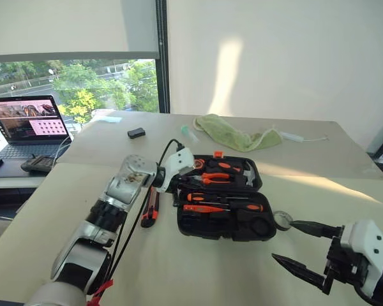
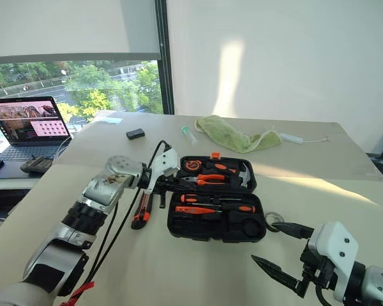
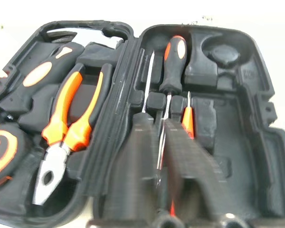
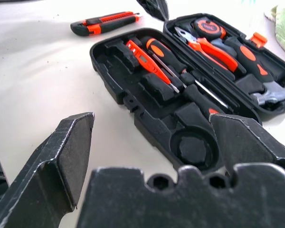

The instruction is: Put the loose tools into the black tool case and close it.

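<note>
Three slim tools already lie in the open black tool case [image 1: 220, 203]: two screwdrivers [image 1: 223, 208] and the orange tester screwdriver [image 4: 143, 61]. Left to do, as I judge it: the utility knife [image 1: 150, 208] lies on the desk [image 1: 198, 268] just beside the left claw [image 2: 172, 185], which is pinched together over the case's near-left edge; the tape roll [image 1: 281, 220] lies beside the wide-spread right claw [image 1: 306, 248]; the lid stands open.
</note>
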You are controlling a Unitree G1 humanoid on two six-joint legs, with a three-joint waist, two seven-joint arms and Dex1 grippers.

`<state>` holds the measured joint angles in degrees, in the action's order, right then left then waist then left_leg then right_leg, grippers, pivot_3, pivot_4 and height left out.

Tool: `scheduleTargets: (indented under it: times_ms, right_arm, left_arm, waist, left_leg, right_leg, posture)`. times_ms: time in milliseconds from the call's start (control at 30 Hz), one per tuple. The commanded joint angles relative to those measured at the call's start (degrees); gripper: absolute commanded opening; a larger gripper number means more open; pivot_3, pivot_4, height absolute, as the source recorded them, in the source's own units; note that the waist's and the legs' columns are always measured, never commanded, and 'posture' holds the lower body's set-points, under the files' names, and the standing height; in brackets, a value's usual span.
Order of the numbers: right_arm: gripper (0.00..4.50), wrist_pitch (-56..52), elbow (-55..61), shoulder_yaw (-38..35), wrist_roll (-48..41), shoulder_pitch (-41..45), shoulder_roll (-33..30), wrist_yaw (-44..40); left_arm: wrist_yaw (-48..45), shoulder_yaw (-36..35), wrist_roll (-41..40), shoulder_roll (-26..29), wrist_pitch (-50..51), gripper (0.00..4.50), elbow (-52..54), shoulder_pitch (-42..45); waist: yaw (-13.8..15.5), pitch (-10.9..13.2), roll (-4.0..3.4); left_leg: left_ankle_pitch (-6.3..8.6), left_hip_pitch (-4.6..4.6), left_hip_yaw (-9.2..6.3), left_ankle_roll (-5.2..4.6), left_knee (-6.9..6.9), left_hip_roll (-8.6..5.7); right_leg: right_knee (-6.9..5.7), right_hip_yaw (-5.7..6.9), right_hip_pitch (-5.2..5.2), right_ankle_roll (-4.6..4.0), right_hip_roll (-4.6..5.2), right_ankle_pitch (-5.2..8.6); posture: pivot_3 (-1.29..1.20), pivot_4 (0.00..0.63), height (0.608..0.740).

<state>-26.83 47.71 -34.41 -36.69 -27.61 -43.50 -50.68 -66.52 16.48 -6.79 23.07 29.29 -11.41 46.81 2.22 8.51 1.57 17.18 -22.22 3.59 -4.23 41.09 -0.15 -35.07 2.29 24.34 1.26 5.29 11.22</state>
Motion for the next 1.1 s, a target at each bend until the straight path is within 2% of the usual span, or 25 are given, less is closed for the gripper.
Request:
scheduleTargets:
  times_ms: [33,200,400,633,733,867,967,1100]
  right_arm:
    - [4.5,1.1,-0.1,0.2,0.2,1.4,-0.9,0.1]
    - [4.5,0.6,0.0,0.1,0.4,1.4,-1.1,-0.1]
    - [4.5,0.4,0.8,-1.4,0.1,-0.2,-1.1,-0.3]
    - [4.5,0.2,0.9,-1.3,-0.1,-0.2,-1.4,0.1]
    - [4.5,0.0,1.2,-0.7,-0.3,0.5,-1.4,0.5]
    - [4.5,0.5,1.0,-0.2,-0.9,1.1,-1.1,0.6]
    - [4.5,0.6,0.1,1.8,-1.4,3.7,-1.2,0.9]
    - [4.5,0.6,-1.6,3.8,-1.2,6.1,-1.9,0.2]
  left_arm:
    - [4.6,-0.6,-0.7,-2.3,0.9,0.04,3.5,-2.6]
    - [9.8,0.2,1.1,-4.6,-1.9,0.04,1.8,-7.4]
    - [14.9,3.5,5.8,-4.6,-4.6,0.04,-2.9,-12.3]
    - [15.2,7.2,8.6,-4.1,-8.7,0.04,-5.8,-14.3]
    - [16.9,-0.6,2.0,-6.2,-11.9,0.04,-2.6,-14.8]
    - [19.3,-11.5,-7.1,-6.6,-5.9,0.04,4.8,-13.0]
    - [24.2,-18.7,-11.1,-4.0,2.3,0.76,11.7,-12.5]
    - [32.8,-23.0,-11.8,-1.7,13.9,2.2,21.1,-14.7]
  waist:
    - [0.0,0.0,0.0]
    - [0.0,0.0,0.0]
    - [0.1,-0.1,-0.12]
    - [0.0,-0.7,-0.38]
    - [-0.1,-0.9,-0.44]
    - [-0.2,-0.7,-0.33]
    - [-0.4,-0.7,-0.29]
    - [-0.3,-0.7,-0.32]
  left_leg:
    - [0.0,0.0,0.0,0.0,0.0,0.0]
    - [0.0,0.02,0.0,0.0,-0.02,0.01]
    - [0.0,0.16,-0.02,0.0,-0.03,0.01]
    - [0.02,0.46,-0.02,-0.02,-0.05,0.04]
    - [0.02,0.54,0.0,-0.02,-0.1,0.05]
    - [0.0,0.22,-0.02,0.02,-0.09,0.09]
    - [-0.03,0.13,-0.04,0.06,-0.12,0.11]
    - [-0.01,0.17,-0.06,0.05,-0.15,0.08]
  right_leg:
    - [0.0,-0.01,0.0,0.0,0.0,0.0]
    - [-0.01,-0.01,0.0,-0.01,0.0,-0.01]
    - [0.01,-0.02,-0.14,-0.02,0.07,-0.01]
    - [-0.01,-0.1,-0.33,-0.05,0.14,-0.04]
    - [0.0,-0.13,-0.36,-0.06,0.16,-0.03]
    - [-0.03,-0.13,-0.06,-0.07,0.17,-0.05]
    - [-0.03,-0.1,0.03,-0.09,0.1,-0.05]
    - [0.02,-0.07,-0.06,-0.08,0.17,-0.05]
  posture:
    - [0.0,0.15,0.74]
    - [0.0,0.15,0.74]
    - [0.0,0.15,0.74]
    - [0.0,0.15,0.74]
    - [0.0,0.15,0.74]
    - [0.0,0.15,0.74]
    - [0.0,0.15,0.74]
    - [0.0,0.15,0.74]
